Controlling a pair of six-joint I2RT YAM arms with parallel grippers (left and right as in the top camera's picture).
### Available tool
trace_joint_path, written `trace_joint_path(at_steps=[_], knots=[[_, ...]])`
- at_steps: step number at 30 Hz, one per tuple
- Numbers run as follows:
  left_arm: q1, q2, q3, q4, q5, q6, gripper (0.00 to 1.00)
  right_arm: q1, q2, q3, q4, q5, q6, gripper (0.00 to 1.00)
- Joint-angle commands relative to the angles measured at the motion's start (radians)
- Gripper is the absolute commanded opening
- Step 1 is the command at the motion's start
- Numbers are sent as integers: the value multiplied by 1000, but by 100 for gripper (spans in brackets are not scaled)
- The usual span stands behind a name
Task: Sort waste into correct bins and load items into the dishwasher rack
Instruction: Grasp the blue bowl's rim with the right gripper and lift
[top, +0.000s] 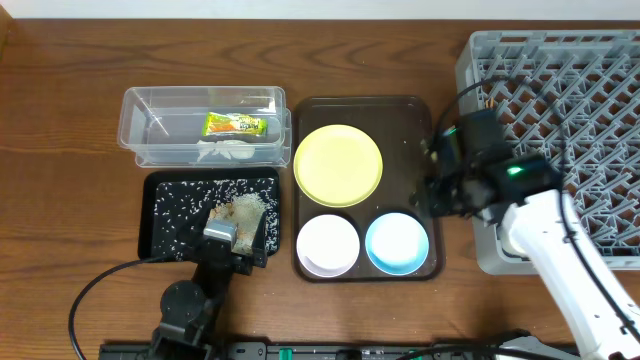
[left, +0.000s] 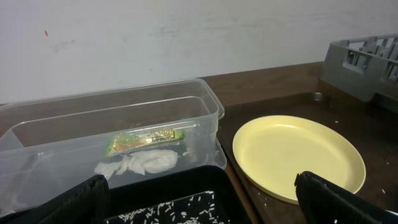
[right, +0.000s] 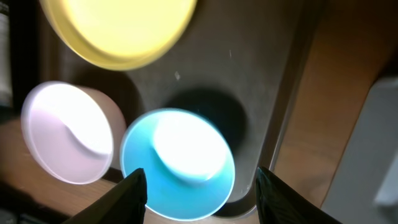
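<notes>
Right wrist view: we see our right end effector (right: 200, 188) spread open over the blue bowl (right: 177, 163), likely to carry it to the rack (top: 600, 80), with the white bowl (right: 68, 134) beside and the plate (right: 118, 31) beyond, while our left end effector (left: 199, 190) gapes empty facing the tub (left: 205, 106) that holds the wrapper (left: 146, 140) and tissue (left: 140, 163).

**A:** What is the table made of?

**B:** The table (top: 60, 90) is dark wood with clear grain and a soft sheen.

**A:** And the containers?

**B:** The tub (top: 130, 130) is clear, glossy plastic. The black tray (top: 148, 215) looks like matt plastic. The dishwasher rack (top: 560, 60) is dull grey plastic lattice. The brown serving tray (top: 405, 130) is smooth with a faint shine.

**A:** The dishes?

**B:** The yellow plate (top: 338, 165) is smooth and satin. The white bowl (top: 328, 245) and blue bowl (top: 397, 242) are glossy.

**A:** Inside the tub?

**B:** A shiny printed wrapper (top: 236, 125) and a soft, crumpled paper tissue (top: 225, 150).
</notes>
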Motion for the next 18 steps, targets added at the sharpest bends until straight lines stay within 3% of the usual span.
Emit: trace_joint_path(at_steps=[1, 8, 17, 18], knots=[[5, -5, -18, -37, -6, 2, 97, 51, 11, -94, 23, 150, 158, 54], [5, -5, -18, -37, -6, 2, 97, 66, 11, -344, 252, 162, 223, 47], [5, -5, -18, -37, -6, 2, 97, 66, 7, -420, 342, 151, 233, 1], [5, -5, -18, -37, -6, 2, 97, 66, 3, -413, 338, 151, 233, 1]])
